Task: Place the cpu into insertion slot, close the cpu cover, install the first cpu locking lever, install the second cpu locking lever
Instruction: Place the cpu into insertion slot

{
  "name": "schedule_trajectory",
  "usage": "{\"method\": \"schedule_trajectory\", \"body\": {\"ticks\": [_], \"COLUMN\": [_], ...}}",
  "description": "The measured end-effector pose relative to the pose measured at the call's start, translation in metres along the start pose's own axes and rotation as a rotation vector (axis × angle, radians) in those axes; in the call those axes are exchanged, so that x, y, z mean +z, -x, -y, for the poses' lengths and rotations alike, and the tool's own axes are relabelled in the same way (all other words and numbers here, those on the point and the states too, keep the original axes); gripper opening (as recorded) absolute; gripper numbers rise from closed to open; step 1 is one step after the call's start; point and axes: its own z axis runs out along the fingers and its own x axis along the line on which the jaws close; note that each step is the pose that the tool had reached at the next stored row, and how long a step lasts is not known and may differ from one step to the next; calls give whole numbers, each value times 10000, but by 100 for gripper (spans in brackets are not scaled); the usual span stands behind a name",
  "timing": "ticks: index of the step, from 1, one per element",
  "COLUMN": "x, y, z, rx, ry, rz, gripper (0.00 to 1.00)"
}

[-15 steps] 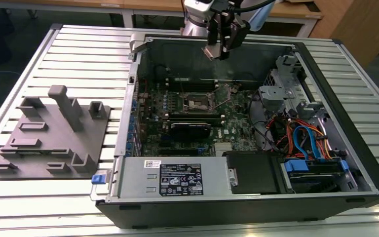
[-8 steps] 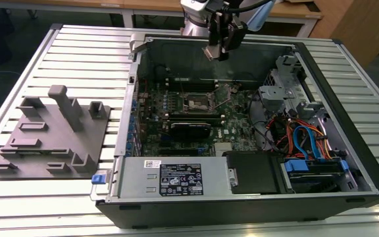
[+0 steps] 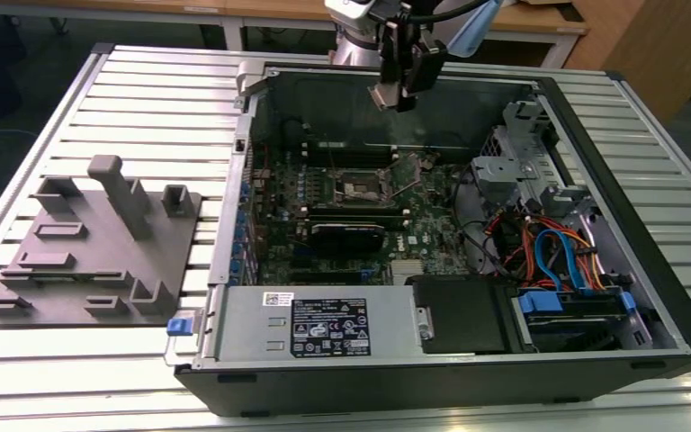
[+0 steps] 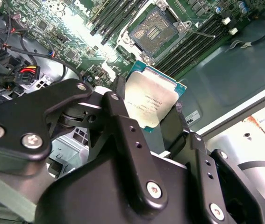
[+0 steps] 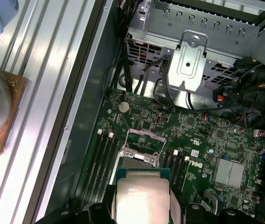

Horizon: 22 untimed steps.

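Note:
My gripper [image 3: 391, 94] hangs above the open computer case, near its back wall, shut on the cpu [image 3: 384, 95]. In both wrist views the cpu [image 4: 151, 99] [image 5: 141, 198] is a flat square chip with a silvery top and a green edge, clamped between the two black fingers [image 4: 117, 100]. The insertion slot [image 3: 358, 187] is a small square socket with a dark middle and a silvery border, on the green board below the gripper. The slot [image 4: 153, 28] lies uncovered and apart from the chip. The held chip partly hides the slot [image 5: 139, 162]. A thin silvery frame [image 5: 144, 140], seemingly the cpu cover, stands at its far edge.
Long black memory slots [image 4: 195, 44] flank the socket. A grey labelled power supply box [image 3: 309, 328] sits at the case's front, with a drive cage [image 3: 520, 166] and coloured cables [image 3: 556, 252] on the exterior view's right. A grey fixture plate [image 3: 94, 243] lies on the slatted table beside the case.

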Motion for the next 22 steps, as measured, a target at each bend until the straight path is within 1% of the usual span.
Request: {"method": "schedule_trajectory", "body": {"ticks": [9, 13, 16, 22], "x": [0, 1, 2, 6], "y": [0, -1, -2, -3], "z": [0, 0, 0, 0], "rx": [12, 125, 386, 1269], "ry": [1, 3, 8, 24], "rz": [0, 11, 34, 113], "gripper": [54, 54, 54, 54]}}
